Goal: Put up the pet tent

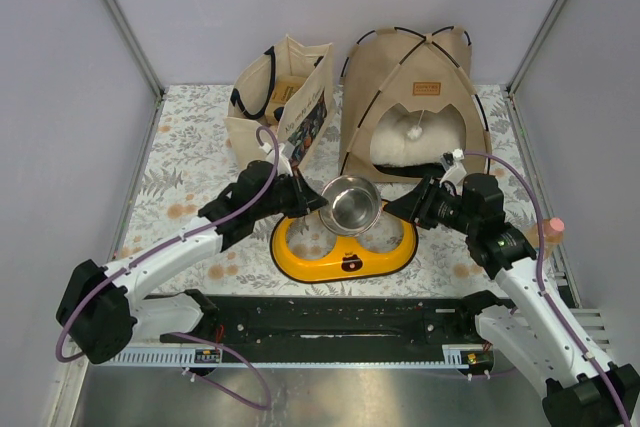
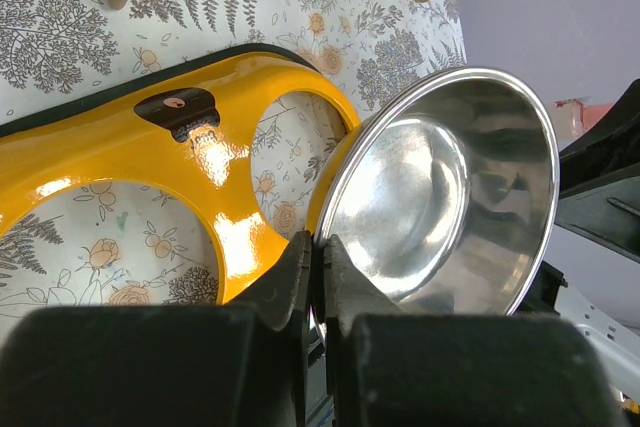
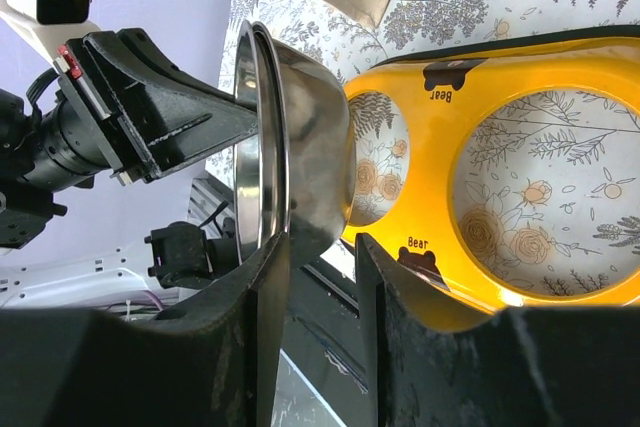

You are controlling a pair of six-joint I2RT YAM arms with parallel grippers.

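One steel bowl (image 1: 352, 204) over the feeder (image 1: 300, 249)
Your left gripper (image 2: 318, 252) clamps its rim, right gripper (image 3: 318, 247) gapes; one pet tent (image 1: 400, 77) behind.

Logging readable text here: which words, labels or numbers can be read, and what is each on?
"Bear": dark badge on the yellow bowl stand, right wrist view.
"Bear": second badge on the same stand, upside down.
Label patch on the tent: too small to read.
Print on the tote bag: blurred, unreadable.
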